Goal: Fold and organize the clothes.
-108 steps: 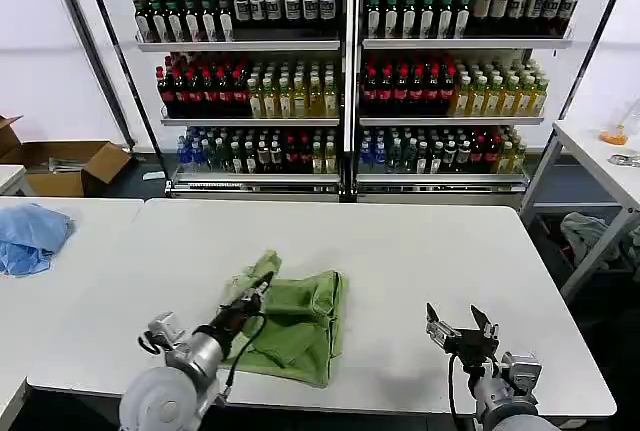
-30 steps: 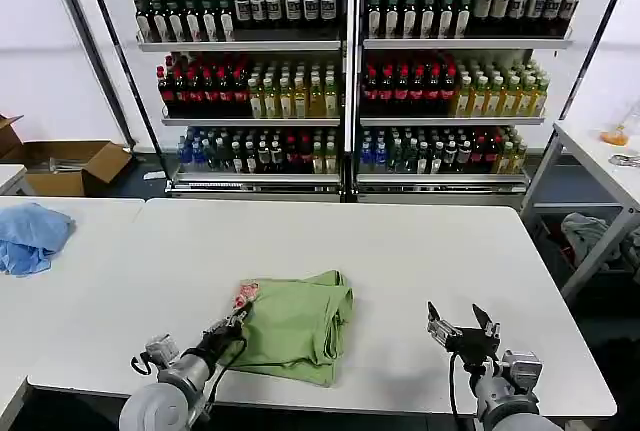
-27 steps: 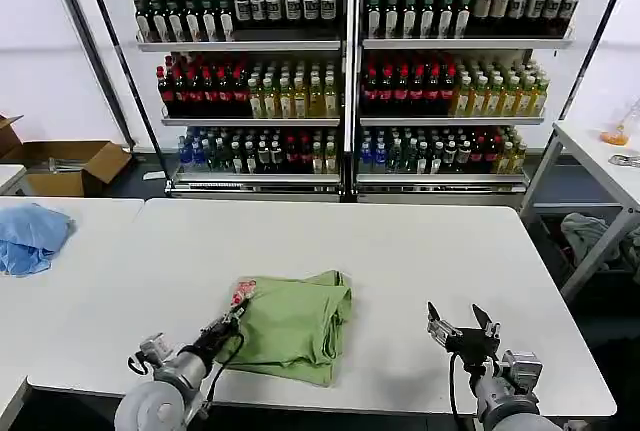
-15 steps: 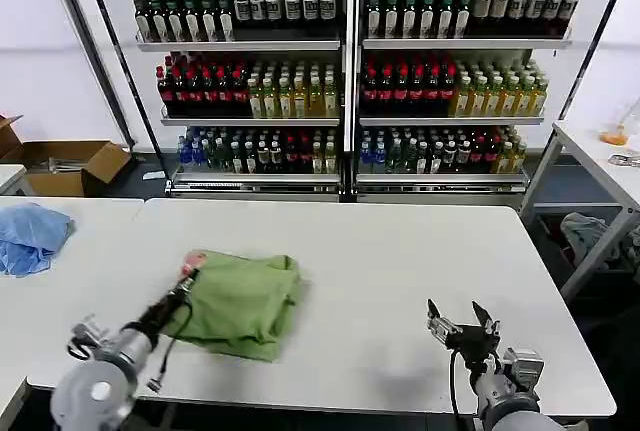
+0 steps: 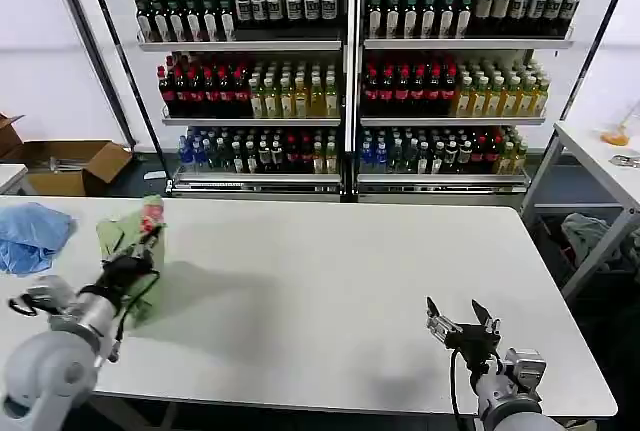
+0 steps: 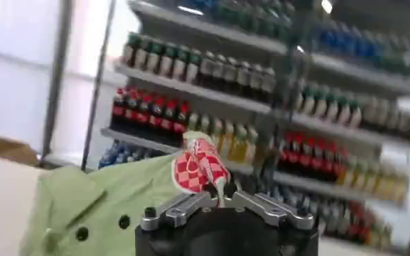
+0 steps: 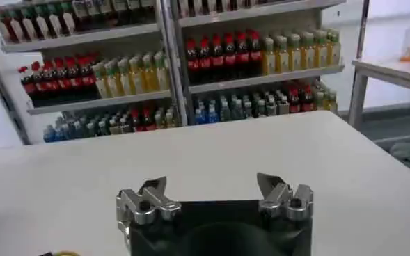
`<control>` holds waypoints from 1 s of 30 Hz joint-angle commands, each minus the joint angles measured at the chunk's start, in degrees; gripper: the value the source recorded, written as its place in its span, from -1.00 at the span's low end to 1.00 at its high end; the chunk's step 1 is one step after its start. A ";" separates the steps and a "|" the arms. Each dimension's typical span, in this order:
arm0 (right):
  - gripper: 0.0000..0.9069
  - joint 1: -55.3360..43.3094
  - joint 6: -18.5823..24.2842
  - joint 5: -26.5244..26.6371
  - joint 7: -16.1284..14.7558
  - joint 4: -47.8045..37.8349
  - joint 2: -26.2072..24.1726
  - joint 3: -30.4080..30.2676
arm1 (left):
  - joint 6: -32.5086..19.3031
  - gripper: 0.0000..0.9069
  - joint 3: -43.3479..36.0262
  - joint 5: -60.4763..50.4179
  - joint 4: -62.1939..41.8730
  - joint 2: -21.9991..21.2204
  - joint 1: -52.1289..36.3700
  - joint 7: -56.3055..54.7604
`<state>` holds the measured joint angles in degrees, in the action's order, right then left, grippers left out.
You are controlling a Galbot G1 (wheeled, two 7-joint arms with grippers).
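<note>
Two grippers are under my control. My left gripper [image 5: 140, 248] has its fingers pinched closed on the polo shirt [image 5: 135, 251], gripping it by the red-and-white checkered patch. The light green bundle hangs from that grip, lifted above the far left end of the white table [image 5: 340, 281], near a light blue cloth [image 5: 32, 236] on the neighbouring surface. From the left wrist camera I see the shirt [image 6: 114, 202] draped in front of the fingers, its dark buttons showing, with shelves of bottles [image 6: 211, 132] behind. My right gripper [image 5: 462, 329] waits low at the table's near right edge, fingers spread apart and holding nothing. I judge the folding not yet done and the spreading step under way. Next I would lower the bundle flat at the left side, then let go.
</note>
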<state>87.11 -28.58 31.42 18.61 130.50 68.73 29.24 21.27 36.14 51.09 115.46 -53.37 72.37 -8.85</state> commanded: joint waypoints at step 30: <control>1.00 1.12 2.02 -0.39 -1.17 1.34 -0.61 2.62 | -9.54 1.00 -50.70 -23.61 -31.38 -30.72 -33.74 -3.79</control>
<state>88.26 -27.85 32.01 17.96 132.18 68.15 31.84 21.56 -10.49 22.17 91.41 -77.17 45.71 -11.66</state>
